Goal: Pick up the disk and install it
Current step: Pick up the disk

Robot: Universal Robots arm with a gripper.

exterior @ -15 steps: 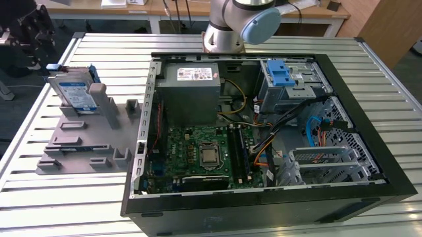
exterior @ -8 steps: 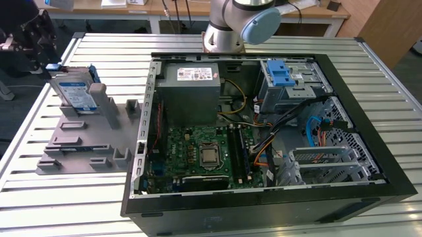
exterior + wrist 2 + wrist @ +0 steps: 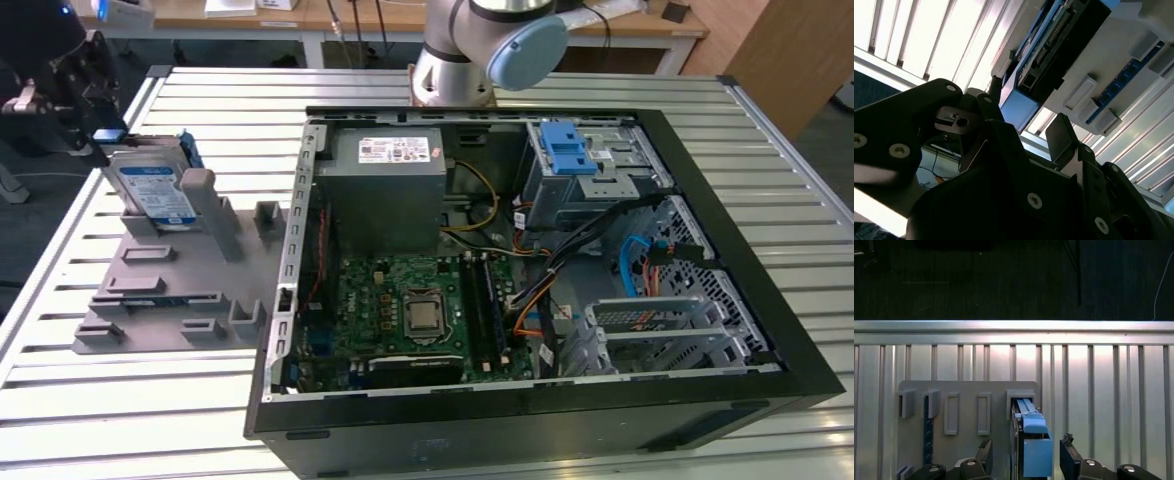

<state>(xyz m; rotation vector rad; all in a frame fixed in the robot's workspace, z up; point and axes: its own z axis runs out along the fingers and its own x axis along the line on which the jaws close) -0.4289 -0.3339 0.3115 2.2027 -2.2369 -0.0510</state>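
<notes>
My gripper (image 3: 1026,452) is spread open, its fingers (image 3: 1069,457) on either side of the hard drive (image 3: 1029,440) without touching it. The drive stands on edge in the grey holder plate (image 3: 160,300) at the exterior view's left, beside the open computer case (image 3: 534,430).

There is one disk (image 3: 151,192) and one grey holder plate (image 3: 160,290). There is one open computer case (image 3: 534,425) and one slatted desk (image 3: 787,190). Inside the case I count one grey power supply box (image 3: 387,200), one green motherboard (image 3: 387,300) with one processor socket (image 3: 424,313), and one blue latch (image 3: 567,158). There is one robot arm (image 3: 487,40), with one end effector (image 3: 1027,442) that has two dark fingers (image 3: 1070,460). In the first wrist view the holder plate shows two rectangular slot frames (image 3: 951,413) side by side.
</notes>
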